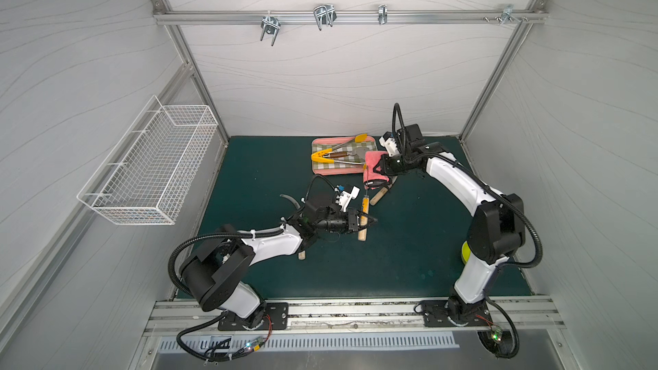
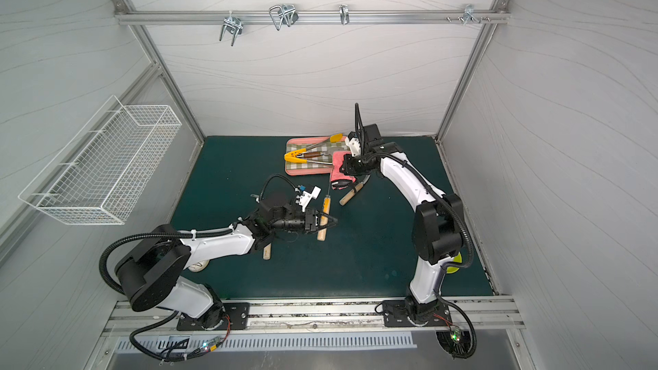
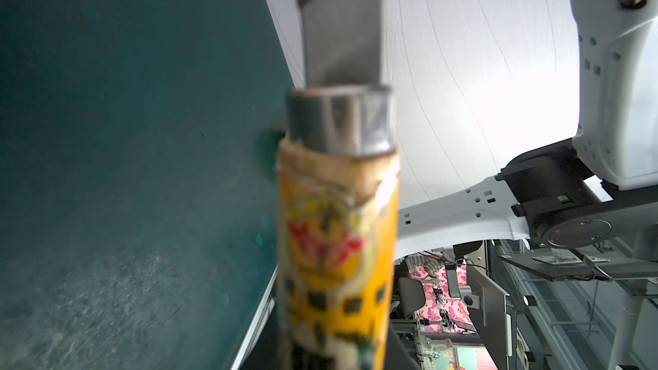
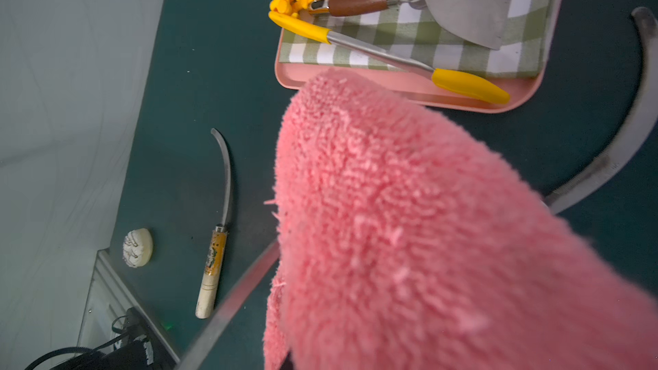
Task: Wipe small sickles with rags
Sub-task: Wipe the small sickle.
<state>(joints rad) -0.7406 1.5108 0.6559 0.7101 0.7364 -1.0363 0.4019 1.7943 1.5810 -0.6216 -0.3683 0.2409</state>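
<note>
My left gripper (image 1: 366, 221) is shut on the pale wooden handle of a small sickle (image 1: 364, 213) held above the green mat. Its orange label shows in the middle of the left wrist view (image 3: 338, 261). Its thin blade (image 4: 231, 300) runs up into the pink fuzzy rag (image 1: 374, 169) (image 4: 409, 226). My right gripper (image 1: 384, 169) is shut on that rag, which hides the fingers in the right wrist view. A second sickle (image 1: 379, 195) lies beside the rag, its blade (image 4: 633, 129) curving past it. The third sickle (image 4: 213, 261) lies on the mat beneath my left arm, its handle end (image 1: 302, 255) showing.
A pink-rimmed checked tray (image 1: 338, 173) behind the rag holds yellow-tipped tongs (image 1: 324, 156) and a brown-handled spatula (image 1: 341, 154). A white wire basket (image 1: 149, 169) hangs on the left wall. Hooks (image 1: 324, 17) hang on the back rail. A white round object (image 4: 138, 247) lies near the left arm's base.
</note>
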